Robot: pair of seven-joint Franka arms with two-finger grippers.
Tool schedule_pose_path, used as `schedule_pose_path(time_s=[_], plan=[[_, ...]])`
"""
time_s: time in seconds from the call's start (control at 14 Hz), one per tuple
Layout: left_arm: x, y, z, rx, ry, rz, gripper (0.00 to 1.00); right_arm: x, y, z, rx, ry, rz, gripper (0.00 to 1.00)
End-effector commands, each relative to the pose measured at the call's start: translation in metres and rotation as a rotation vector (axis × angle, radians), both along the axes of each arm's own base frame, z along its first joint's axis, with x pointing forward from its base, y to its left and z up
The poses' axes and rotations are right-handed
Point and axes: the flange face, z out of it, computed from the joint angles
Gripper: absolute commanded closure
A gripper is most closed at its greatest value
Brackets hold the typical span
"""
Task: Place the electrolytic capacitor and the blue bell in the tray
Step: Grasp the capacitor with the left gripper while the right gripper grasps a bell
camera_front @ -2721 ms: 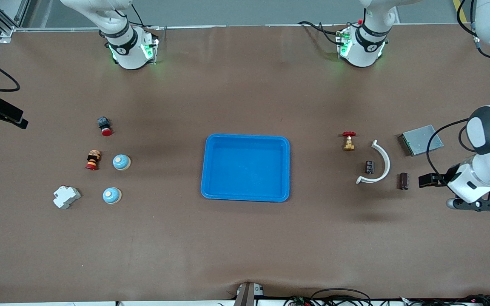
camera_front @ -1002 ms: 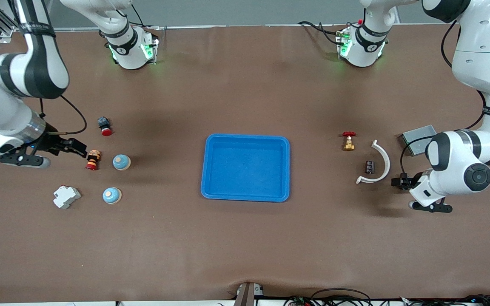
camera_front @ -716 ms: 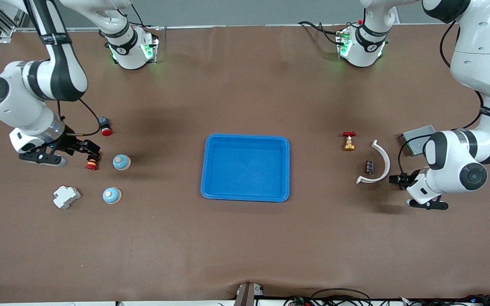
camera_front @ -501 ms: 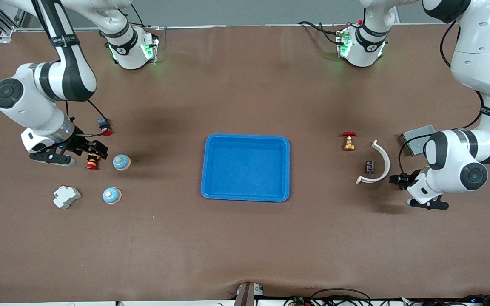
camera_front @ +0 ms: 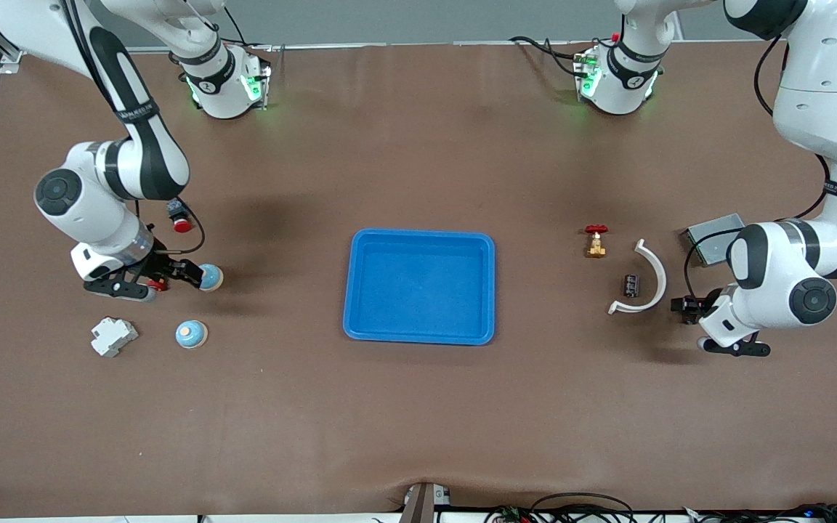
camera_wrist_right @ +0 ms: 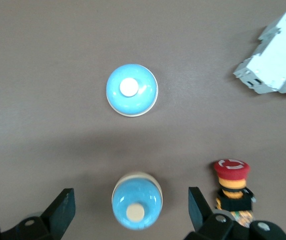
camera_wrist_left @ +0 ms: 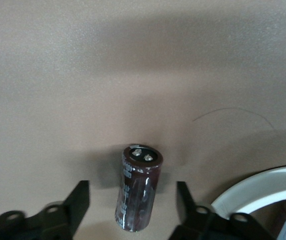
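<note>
Brown table [camera_front: 418,407]: right gripper [camera_wrist_right: 132,212] gapes above one blue bell [camera_wrist_right: 136,206]; blue tray [camera_front: 419,335] sits mid-table, empty; left gripper [camera_wrist_left: 133,207], fingers apart, straddles the electrolytic capacitor [camera_wrist_left: 139,187] lying on its side, untouched. Grasp step; next, both must close, then lift.

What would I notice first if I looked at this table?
The big bright blue tray in the middle of the table, with nothing in it. At the right arm's end, the right gripper hangs open above a blue bell, with a second blue bell nearer the front camera. At the left arm's end, the left gripper straddles a dark capacitor lying on its side, fingers not yet touching it.
</note>
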Motion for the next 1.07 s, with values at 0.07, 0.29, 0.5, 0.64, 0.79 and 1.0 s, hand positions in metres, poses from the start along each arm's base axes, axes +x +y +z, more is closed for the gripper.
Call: schedule_pose_path(time_s=[0.07, 0.29, 0.5, 0.64, 0.79, 1.0], plan=[[-0.006, 0.0, 0.011, 0.026, -0.002, 0.015, 0.47, -0.004, 0.006, -0.032, -0.002, -0.01, -0.001, 0.0], [-0.006, 0.0, 0.01, 0.031, 0.001, 0.038, 0.74, -0.01, 0.006, -0.042, -0.008, 0.011, 0.009, 0.0], [-0.006, 0.0, 0.011, 0.035, 0.0, 0.058, 0.97, -0.015, 0.005, -0.05, -0.01, 0.033, 0.018, 0.0], [-0.002, 0.001, 0.02, 0.037, -0.017, 0.057, 0.98, -0.018, 0.005, -0.058, -0.011, 0.048, 0.018, 0.0], [0.005, 0.002, 0.041, 0.037, -0.035, 0.06, 1.0, -0.022, 0.005, -0.063, -0.011, 0.056, 0.016, 0.0], [0.021, 0.001, 0.081, 0.041, 0.004, 0.156, 1.0, -0.027, 0.005, -0.066, -0.011, 0.057, 0.016, 0.0]])
